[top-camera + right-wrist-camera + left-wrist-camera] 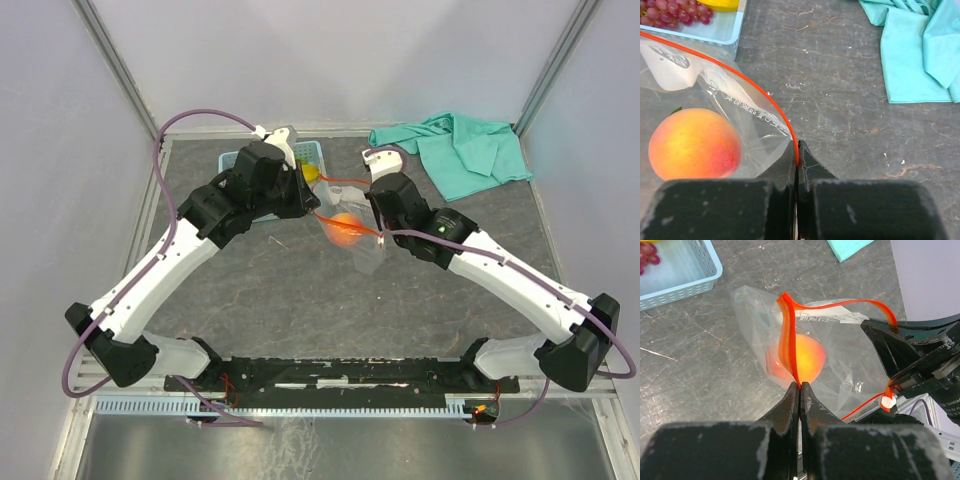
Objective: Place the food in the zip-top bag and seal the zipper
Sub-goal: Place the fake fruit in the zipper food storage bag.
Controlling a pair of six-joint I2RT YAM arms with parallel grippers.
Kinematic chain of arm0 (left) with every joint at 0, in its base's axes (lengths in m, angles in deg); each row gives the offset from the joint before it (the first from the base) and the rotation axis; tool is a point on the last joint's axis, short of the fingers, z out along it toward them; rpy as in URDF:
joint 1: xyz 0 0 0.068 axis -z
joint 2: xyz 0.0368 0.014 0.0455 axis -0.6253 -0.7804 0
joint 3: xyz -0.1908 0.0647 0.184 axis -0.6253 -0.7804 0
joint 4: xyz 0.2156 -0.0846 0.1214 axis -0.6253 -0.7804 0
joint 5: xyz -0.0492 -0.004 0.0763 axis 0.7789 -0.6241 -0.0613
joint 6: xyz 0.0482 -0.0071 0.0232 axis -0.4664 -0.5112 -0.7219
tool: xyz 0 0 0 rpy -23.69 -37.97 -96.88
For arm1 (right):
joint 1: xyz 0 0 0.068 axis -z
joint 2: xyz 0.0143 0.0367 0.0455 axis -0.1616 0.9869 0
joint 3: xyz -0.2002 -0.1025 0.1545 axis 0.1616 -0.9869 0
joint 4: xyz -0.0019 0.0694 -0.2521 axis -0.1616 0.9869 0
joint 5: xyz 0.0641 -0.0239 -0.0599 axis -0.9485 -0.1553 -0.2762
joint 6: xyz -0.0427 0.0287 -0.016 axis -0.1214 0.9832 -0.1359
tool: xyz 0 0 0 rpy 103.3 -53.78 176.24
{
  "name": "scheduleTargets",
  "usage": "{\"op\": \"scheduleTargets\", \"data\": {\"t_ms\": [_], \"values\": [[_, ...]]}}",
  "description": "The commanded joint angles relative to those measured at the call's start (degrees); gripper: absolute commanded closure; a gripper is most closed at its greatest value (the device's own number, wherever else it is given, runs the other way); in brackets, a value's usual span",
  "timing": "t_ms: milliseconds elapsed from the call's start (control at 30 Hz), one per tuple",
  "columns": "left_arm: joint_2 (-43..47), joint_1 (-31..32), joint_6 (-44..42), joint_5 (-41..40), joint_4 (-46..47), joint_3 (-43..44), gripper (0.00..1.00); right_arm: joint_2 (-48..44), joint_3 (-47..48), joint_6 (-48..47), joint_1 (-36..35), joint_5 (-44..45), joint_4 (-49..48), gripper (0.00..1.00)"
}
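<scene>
The left hand (800,386) and right hand (797,145) each pinch shut on opposite ends of the thin red-orange zipper strip (787,335), which sags 9-to-3 o'clock between them atop the small clear crinkly bag (852,367) holding an orange-pink toy peach (694,144).

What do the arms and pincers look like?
Left arm and right arm: white links, black joint housings, a purple cable looped along each. Green light on the right arm. Left pincer and right pincer: two flat black fingers, edges scuffed grey.

Top cam overhead, far; both wrist cams close, sharing bag (850,365).
</scene>
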Motion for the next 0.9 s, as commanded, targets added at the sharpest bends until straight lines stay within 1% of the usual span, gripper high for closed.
{"op": "scheduleTargets", "data": {"t_ms": [0, 67, 133, 200, 267, 300, 333, 400, 433, 467, 533, 600, 667, 800, 867], "values": [[0.7, 0.1, -2.8, -0.3, 2.7, -0.1, 0.97, -3.1, 1.0, -2.1, 0.3, 4.0, 0.3, 0.98], [-0.9, 0.2, -3.4, -0.4, -0.7, 2.1, 0.97, -3.5, 4.3, -0.8, 0.2, 3.1, 2.8, 0.98], [-0.1, 0.8, -3.5, 0.8, 0.4, 4.4, 0.97, -4.2, 6.6, -1.0, 0.2, 1.0, 3.3, 0.98], [3.5, 1.2, -4.5, 0.2, 5.7, 1.9, 0.97, -5.1, 7.2, -2.0, 0.3, 0.9, 2.7, 0.98], [5.2, 1.1, -6.3, -3.5, 11.1, -3.3, 0.97, -5.5, 3.4, -4.5, 0.3, 3.0, -2.4, 0.99], [4.4, 0.9, -7.3, -5.4, 12.3, -5.3, 0.97, -5.1, 1.1, -5.5, 0.4, 4.0, -3.8, 0.99], [2.3, 0.4, -7.7, -5.5, 10.8, -5.0, 0.97, -3.3, 1.0, -4.8, 0.5, 4.5, -1.7, 0.99], [-2.2, 0.2, -8.5, -0.8, 5.6, 0.5, 0.97, -0.4, 6.1, -1.4, 0.5, 2.5, 5.0, 0.98], [-2.6, 0.5, -8.6, 1.2, 5.6, 1.4, 0.97, -0.1, 7.0, -1.2, 0.5, 0.9, 5.3, 0.98], [-1.9, 0.7, -8.5, 1.6, 7.4, 0.0, 0.97, -0.4, 5.3, -1.7, 0.6, 0.2, 3.4, 0.98], [0.1, 0.5, -8.5, -0.6, 11.8, -4.4, 0.97, -1.5, 0.9, -2.2, 0.6, 3.3, -1.0, 0.98], [0.3, 0.4, -9.1, -2.5, 12.2, -5.3, 0.97, -2.0, -1.4, -2.2, 0.9, 5.4, -3.1, 0.98], [-0.1, 0.4, -9.4, -2.5, 12.0, -5.4, 0.97, -2.2, -2.3, -2.1, 1.0, 5.5, -3.7, 0.99], [-0.3, 0.3, -9.6, -1.6, 13.4, -7.7, 0.86, -2.8, -4.5, -1.5, 1.1, 5.5, -6.0, 0.98], [-0.5, -0.2, -9.7, -1.6, 13.1, -7.6, 0.78, -3.0, -5.0, -1.5, 1.1, 5.4, -6.8, 0.98]]}}
